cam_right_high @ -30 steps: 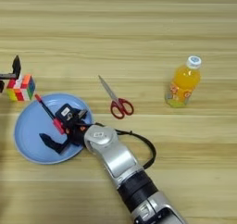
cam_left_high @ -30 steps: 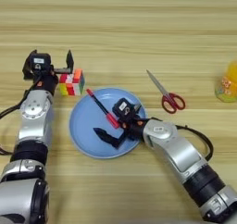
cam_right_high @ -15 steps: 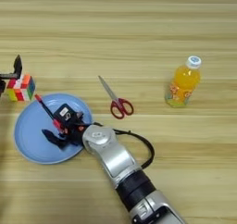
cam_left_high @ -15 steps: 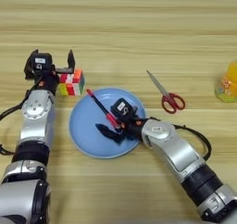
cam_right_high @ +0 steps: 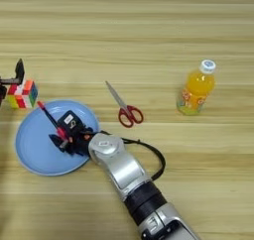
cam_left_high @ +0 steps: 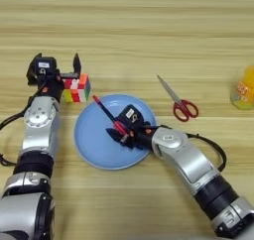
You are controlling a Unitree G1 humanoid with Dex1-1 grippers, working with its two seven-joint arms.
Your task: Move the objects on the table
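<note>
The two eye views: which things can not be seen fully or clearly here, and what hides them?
- Pen: its lower end is hidden behind the right gripper over the blue plate, both views.
- Orange-drink bottle: cut off by the right edge in the left eye view.
- Left gripper: cut off by the left edge in the right eye view.
- Coloured cube: its left side is hidden behind the left gripper.

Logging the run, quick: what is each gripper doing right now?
Left gripper: open, at the colour cube.
Right gripper: closing on the pen, over the blue plate.
</note>
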